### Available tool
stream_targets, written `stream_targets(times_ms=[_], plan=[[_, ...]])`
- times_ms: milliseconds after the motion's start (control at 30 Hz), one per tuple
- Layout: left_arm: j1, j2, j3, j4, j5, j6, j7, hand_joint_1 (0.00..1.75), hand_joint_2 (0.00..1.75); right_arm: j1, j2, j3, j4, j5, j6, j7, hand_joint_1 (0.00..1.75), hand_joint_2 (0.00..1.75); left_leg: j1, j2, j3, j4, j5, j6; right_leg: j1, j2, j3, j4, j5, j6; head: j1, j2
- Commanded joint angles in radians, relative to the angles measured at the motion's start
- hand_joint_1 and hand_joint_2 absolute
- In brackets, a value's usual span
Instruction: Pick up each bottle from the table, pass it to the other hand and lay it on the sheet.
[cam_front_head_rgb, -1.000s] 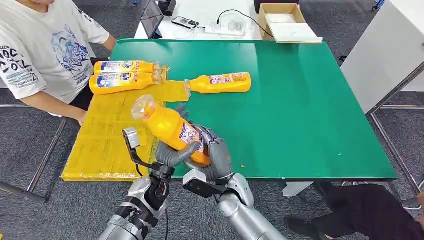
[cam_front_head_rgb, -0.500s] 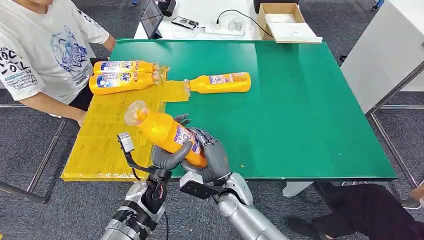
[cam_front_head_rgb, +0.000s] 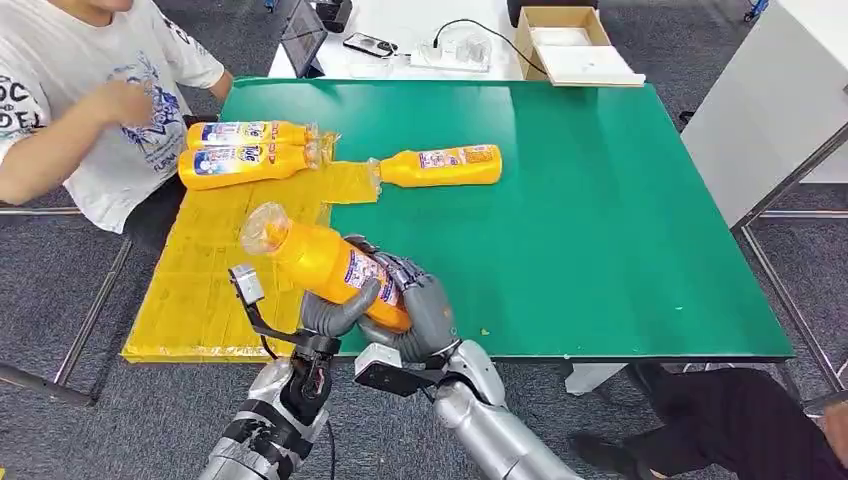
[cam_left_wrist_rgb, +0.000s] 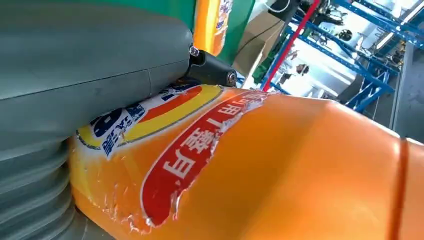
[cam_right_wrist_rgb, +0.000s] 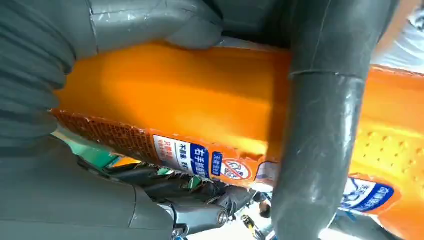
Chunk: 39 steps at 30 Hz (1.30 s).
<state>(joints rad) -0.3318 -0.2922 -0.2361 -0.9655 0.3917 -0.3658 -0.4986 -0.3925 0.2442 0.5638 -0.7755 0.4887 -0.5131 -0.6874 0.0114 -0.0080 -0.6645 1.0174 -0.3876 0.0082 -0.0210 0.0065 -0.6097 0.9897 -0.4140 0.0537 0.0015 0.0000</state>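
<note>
Both robot hands have the same bottle (cam_front_head_rgb: 335, 265) right now: left robot hand (cam_front_head_rgb: 335, 310) wraps it from below, right robot hand (cam_front_head_rgb: 420, 310) clamps its base, fingers (cam_right_wrist_rgb: 315, 150) curled round it. It's tilted, cap end up over the yellow sheet (cam_front_head_rgb: 215, 265) near the tabletop (cam_front_head_rgb: 600, 220) front edge. Two more bottles (cam_front_head_rgb: 245, 150) lie on the sheet's far end; a fourth (cam_front_head_rgb: 440, 166) looks like it's mostly on the green, cap at the sheet edge. Person (cam_front_head_rgb: 90, 100) sits at the left.

held bottle (cam_front_head_rgb: 330, 263) at about the same height and tilted further toward the sheet (cam_front_head_rgb: 215, 275), person's arm (cam_front_head_rgb: 60, 150) raised
</note>
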Motion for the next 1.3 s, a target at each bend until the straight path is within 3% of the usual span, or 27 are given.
stream_targets(times_ms=[33, 167, 300, 433, 667, 700, 867, 1033, 1167, 1300], plan=[[-0.088, 0.018, -0.093, -0.055, -0.274, 0.286, -0.095, 1.75, 1.75, -0.014, 0.029, -0.007, 0.097, 0.032, -0.005, 0.031, 0.00, 0.00, 0.001, -0.002, 0.004, 0.001, -0.002, 0.000, 0.002, -0.004, 0.006, 0.001, -0.003, -0.003, 0.000, 0.000], [-0.141, 0.049, -0.029, -0.047, -0.560, 0.696, -0.167, 1.75, 1.75, 0.044, 0.005, -0.057, -0.125, -0.035, 0.032, 0.021, 0.00, 0.00, 0.001, -0.001, 0.001, 0.001, -0.001, 0.000, 0.001, -0.002, 0.002, 0.001, -0.001, -0.002, 0.000, 0.000], [-0.208, 0.078, 0.073, 0.054, -0.661, 0.877, -0.185, 1.75, 1.75, 0.087, -0.010, -0.095, -0.296, -0.090, 0.037, 0.022, 0.00, 0.00, 0.001, 0.000, 0.002, 0.000, -0.001, 0.000, 0.001, -0.001, 0.003, 0.000, -0.001, -0.002, 0.001, 0.000], [-0.254, 0.091, 0.152, 0.155, -0.649, 0.891, -0.195, 1.75, 1.75, 0.103, -0.015, -0.111, -0.355, -0.121, 0.045, 0.024, 0.00, 0.00, 0.001, 0.000, 0.005, 0.000, -0.002, 0.000, 0.002, 0.000, 0.006, 0.000, -0.001, -0.003, 0.000, 0.000], [-0.292, 0.126, 0.163, 0.285, -0.774, 1.019, -0.179, 1.75, 1.75, 0.115, -0.013, -0.120, -0.374, -0.155, 0.044, 0.005, 0.00, 0.00, 0.001, 0.000, 0.004, -0.001, -0.001, 0.000, 0.001, -0.001, 0.006, 0.000, -0.001, -0.002, 0.001, 0.000], [-0.302, 0.136, 0.203, 0.320, -1.005, 1.064, -0.081, 1.75, 1.75, 0.119, -0.011, -0.122, -0.382, -0.168, 0.039, -0.008, 0.00, 0.00, 0.001, -0.001, 0.004, -0.001, -0.001, 0.000, 0.001, -0.001, 0.005, 0.000, -0.001, -0.002, 0.001, 0.000], [-0.322, 0.139, 0.244, 0.375, -0.998, 1.064, -0.137, 1.75, 1.75, 0.121, -0.014, -0.118, -0.391, -0.172, 0.041, -0.007, 0.00, 0.00, 0.001, 0.001, 0.005, 0.000, -0.001, -0.001, 0.001, 0.000, 0.005, 0.000, -0.001, -0.003, 0.000, 0.000], [-0.344, 0.222, 0.235, 0.488, -1.633, 1.064, 0.213, 1.75, 1.75, 0.129, -0.026, -0.114, -0.433, -0.201, 0.005, -0.011, 0.00, 0.00, 0.001, 0.001, 0.003, -0.001, 0.000, 0.000, 0.001, 0.001, 0.003, 0.000, 0.000, -0.002, 0.001, 0.000], [-0.363, 0.276, 0.204, 0.612, -1.751, 1.064, 0.281, 1.75, 1.75, 0.132, -0.033, -0.123, -0.454, -0.228, 0.014, -0.011, 0.00, 0.00, 0.001, 0.003, 0.005, -0.001, -0.001, 0.000, 0.001, 0.002, 0.005, 0.000, -0.001, -0.002, 0.001, 0.000], [-0.372, 0.278, 0.203, 0.661, -1.762, 1.039, 0.290, 1.75, 1.75, 0.131, -0.032, -0.126, -0.450, -0.230, 0.023, -0.011, 0.00, 0.00, 0.001, 0.003, 0.004, 0.000, -0.001, 0.000, 0.001, 0.000, 0.004, 0.000, -0.001, -0.002, 0.001, 0.000]])
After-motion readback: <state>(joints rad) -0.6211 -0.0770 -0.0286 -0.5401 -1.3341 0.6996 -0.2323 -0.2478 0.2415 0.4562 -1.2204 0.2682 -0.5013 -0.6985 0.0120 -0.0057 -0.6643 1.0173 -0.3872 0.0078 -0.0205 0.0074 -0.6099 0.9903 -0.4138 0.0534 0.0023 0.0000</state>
